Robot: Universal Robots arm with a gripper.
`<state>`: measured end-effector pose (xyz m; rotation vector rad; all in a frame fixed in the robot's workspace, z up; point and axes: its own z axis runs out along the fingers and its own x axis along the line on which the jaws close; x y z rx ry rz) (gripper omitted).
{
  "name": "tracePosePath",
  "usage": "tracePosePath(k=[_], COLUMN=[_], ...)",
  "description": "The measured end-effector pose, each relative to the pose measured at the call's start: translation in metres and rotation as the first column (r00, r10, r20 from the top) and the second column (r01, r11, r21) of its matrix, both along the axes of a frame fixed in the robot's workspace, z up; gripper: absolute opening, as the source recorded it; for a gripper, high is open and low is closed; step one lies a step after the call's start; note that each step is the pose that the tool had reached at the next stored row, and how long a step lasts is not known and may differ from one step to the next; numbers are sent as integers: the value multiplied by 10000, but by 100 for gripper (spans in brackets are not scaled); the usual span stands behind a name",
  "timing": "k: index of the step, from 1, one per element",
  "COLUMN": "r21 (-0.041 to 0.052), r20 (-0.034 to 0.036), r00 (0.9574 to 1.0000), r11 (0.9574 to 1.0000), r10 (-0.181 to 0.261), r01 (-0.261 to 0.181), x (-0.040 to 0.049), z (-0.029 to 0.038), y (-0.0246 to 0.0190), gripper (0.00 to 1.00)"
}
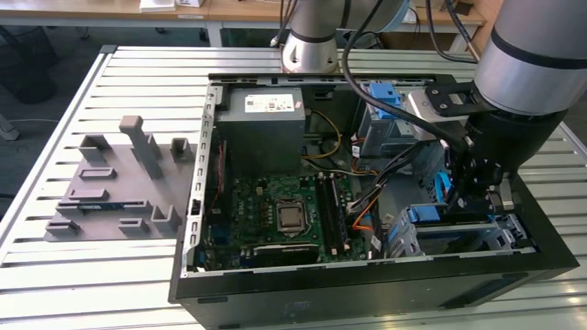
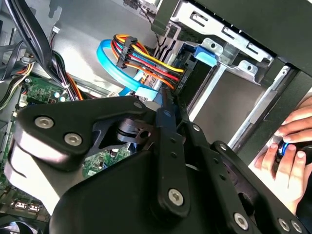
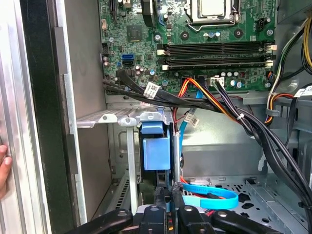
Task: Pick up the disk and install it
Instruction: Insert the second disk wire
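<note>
Surface: a slatted metal desk (image 1: 137,275) carries an open black computer case (image 1: 367,295) lying on its side; more desks stand along the back of the room.
Fingers: the gripper (image 3: 169,192) is down inside the case at the corner on the exterior view's right; the fingers are nearly together.
Disk: the disk (image 3: 156,151) stands on edge in a slot of the metal drive cage (image 3: 122,117), just ahead of the gripper. Only its blue plastic end shows, and the label face is hidden.
In the way: a light blue flat cable (image 3: 214,197) curls on the case floor just beside the gripper. A bundle of black cables (image 3: 253,126) and a run of red, orange and yellow wires (image 3: 204,92) cross above the cage.
Further out: the green circuit board (image 1: 284,206) covers part of the case floor. A grey power box (image 1: 266,117) sits at the far end, with a blue bracket (image 1: 385,96) on the bay beside it.
Second wrist view: the coloured wires end in a black plug (image 2: 178,80) against the cage, and a person's hand (image 2: 287,161) rests outside the case wall.
Exterior view: a grey plastic holder (image 1: 119,185) with upright posts lies on the desk, well apart from the case, towards the exterior view's left.
Writing: a white sticker (image 1: 268,104) on the power box and small white tags (image 3: 152,89) on the cables carry print too small to read.
</note>
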<state>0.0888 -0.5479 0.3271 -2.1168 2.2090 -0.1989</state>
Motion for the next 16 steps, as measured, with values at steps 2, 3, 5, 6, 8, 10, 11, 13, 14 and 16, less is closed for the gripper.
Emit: tracePosePath(k=[2, 3, 5, 6, 8, 10, 11, 13, 14, 16], r21=[6, 7, 5, 5, 6, 5, 5, 6, 7, 8], r20=[1, 1, 1, 1, 1, 1, 1, 1, 1, 1], r00=[10000, 10000, 10000, 10000, 10000, 10000, 10000, 10000, 10000, 10000], r11=[10000, 10000, 10000, 10000, 10000, 10000, 10000, 10000, 10000, 10000], r10=[0, 0, 0, 0, 0, 0, 0, 0, 0, 0], r01=[0, 0, 0, 0, 0, 0, 0, 0, 0, 0], x=[0, 0, 0, 0, 0, 0, 0, 0, 0, 0], z=[-2, -1, 4, 5, 6, 9, 12, 18, 22, 30], y=[0, 0, 0, 0, 0, 0, 0, 0, 0, 0], gripper=[24, 24, 24, 24, 24, 24, 24, 24, 24, 24])
